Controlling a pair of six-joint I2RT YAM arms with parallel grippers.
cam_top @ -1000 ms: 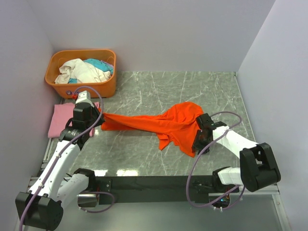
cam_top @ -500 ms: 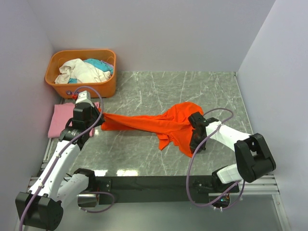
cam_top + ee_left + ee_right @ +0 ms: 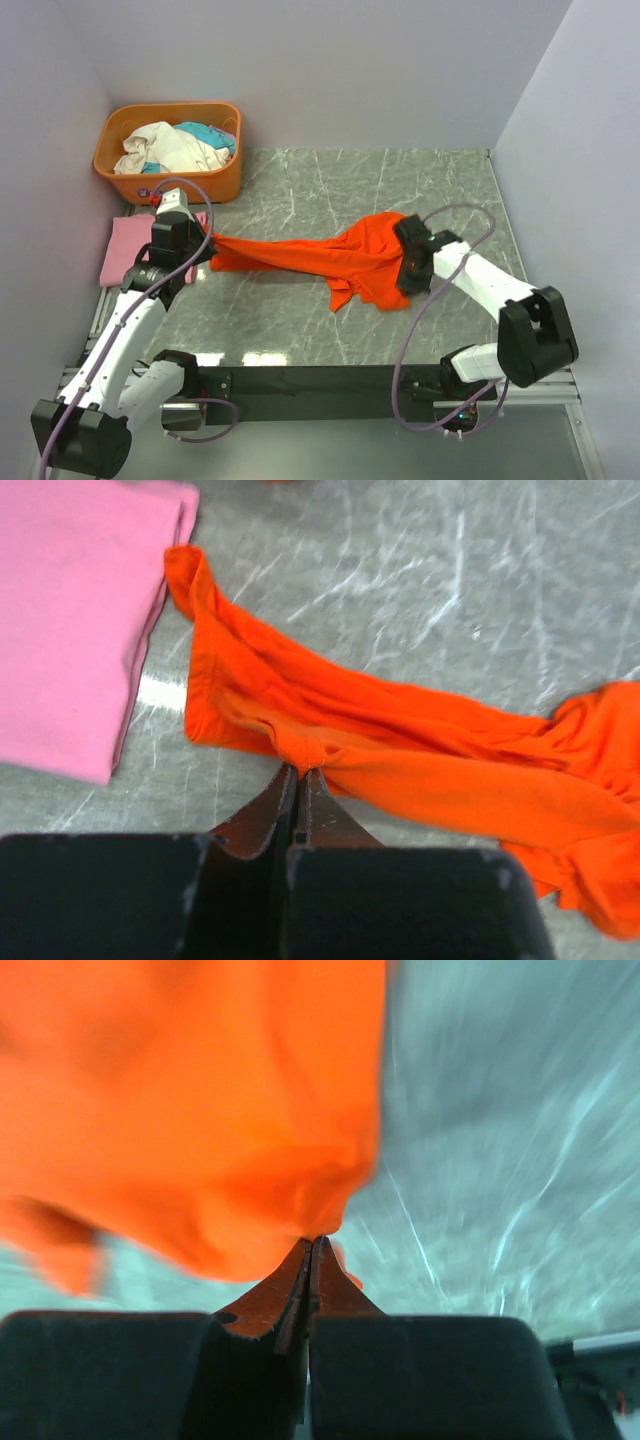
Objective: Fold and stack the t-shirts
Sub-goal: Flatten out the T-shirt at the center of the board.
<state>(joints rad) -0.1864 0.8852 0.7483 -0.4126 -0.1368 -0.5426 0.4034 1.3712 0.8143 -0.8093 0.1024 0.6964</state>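
- Orange shirt (image 3: 320, 258): stretched along the middle of the table (image 3: 300, 190), bunched at its right end.
- Left gripper (image 3: 300, 772): clamped on the shirt's left edge.
- Right gripper (image 3: 312, 1242): apparently pinching the right bunch; that view is blurred.
- Pink shirt (image 3: 124, 248): folded at the table's left edge, just beside the left gripper.
- Basket (image 3: 165, 182): far-left corner, holding cloths.

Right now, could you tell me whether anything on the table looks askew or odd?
Yes: the orange-red t-shirt is pulled into a twisted band between the left fingers and right fingers, bunched at the right. The pink t-shirt lies folded flat.
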